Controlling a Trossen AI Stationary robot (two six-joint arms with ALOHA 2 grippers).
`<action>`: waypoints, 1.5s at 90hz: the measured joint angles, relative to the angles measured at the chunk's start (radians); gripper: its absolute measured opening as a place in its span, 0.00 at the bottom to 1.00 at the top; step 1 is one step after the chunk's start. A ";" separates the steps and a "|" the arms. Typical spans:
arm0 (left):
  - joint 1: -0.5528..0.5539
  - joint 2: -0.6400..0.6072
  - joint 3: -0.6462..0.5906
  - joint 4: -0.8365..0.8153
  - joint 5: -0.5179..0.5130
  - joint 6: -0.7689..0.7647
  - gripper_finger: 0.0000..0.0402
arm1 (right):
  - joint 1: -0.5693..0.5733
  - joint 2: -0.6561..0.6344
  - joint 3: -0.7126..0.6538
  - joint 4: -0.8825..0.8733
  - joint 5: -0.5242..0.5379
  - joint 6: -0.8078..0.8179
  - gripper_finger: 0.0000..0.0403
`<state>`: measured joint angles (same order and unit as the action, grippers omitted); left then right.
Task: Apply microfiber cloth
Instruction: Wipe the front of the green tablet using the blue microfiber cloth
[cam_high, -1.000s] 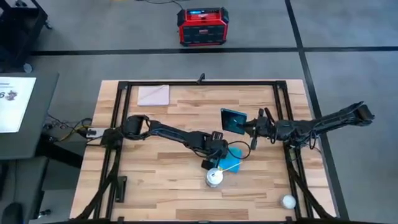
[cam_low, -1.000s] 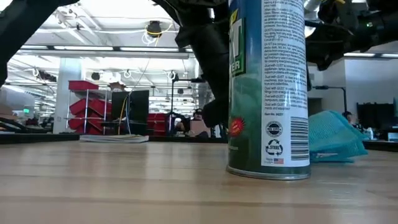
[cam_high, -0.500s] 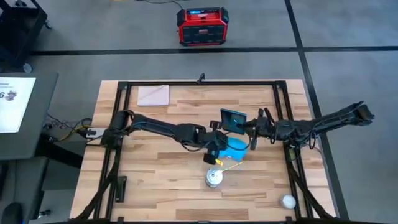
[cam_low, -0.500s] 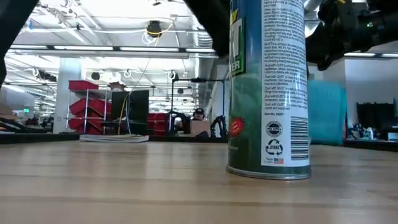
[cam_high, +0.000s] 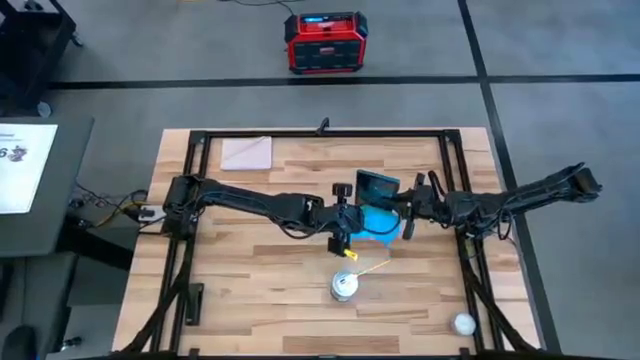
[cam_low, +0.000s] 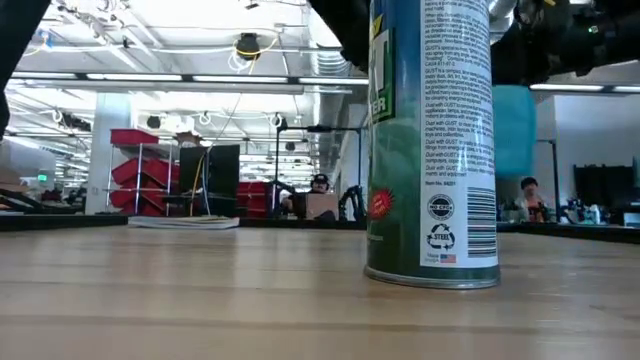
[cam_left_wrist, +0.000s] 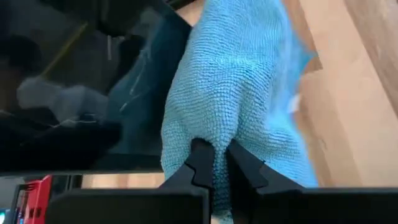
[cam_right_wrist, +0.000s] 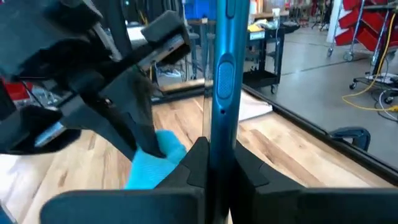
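We record, large to small. Wooden table (cam_high: 260, 270): both arms meet over its middle. Teal tablet (cam_high: 377, 186), rigid and probably slick-faced, stands edge-on, clenched in the right gripper (cam_right_wrist: 211, 152) jaws. Microfiber cloth (cam_high: 377, 222), off the table, hangs just short of the tablet's face, a fold pinched in the left gripper (cam_left_wrist: 217, 163) jaws. We judge it light, limp and non-slip; it drapes, so a bunched-fold grip suits wiping. Spray can (cam_low: 430, 140) stands nearby.
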<state>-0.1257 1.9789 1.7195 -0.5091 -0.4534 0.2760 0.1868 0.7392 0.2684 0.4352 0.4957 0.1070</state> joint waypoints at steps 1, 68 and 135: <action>0.000 0.000 0.000 0.003 -0.005 0.001 0.00 | 0.001 0.000 0.000 0.004 0.000 -0.001 0.03; 0.023 -0.024 -0.036 0.181 -0.049 -0.006 0.00 | 0.063 0.026 0.000 0.024 0.039 -0.009 0.03; 0.025 -0.202 -0.083 0.233 -0.147 0.093 0.00 | 0.090 0.039 0.000 0.016 0.036 0.027 0.03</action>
<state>-0.1003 1.7773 1.6360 -0.2757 -0.6007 0.3691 0.2768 0.7786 0.2684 0.4510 0.5313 0.1341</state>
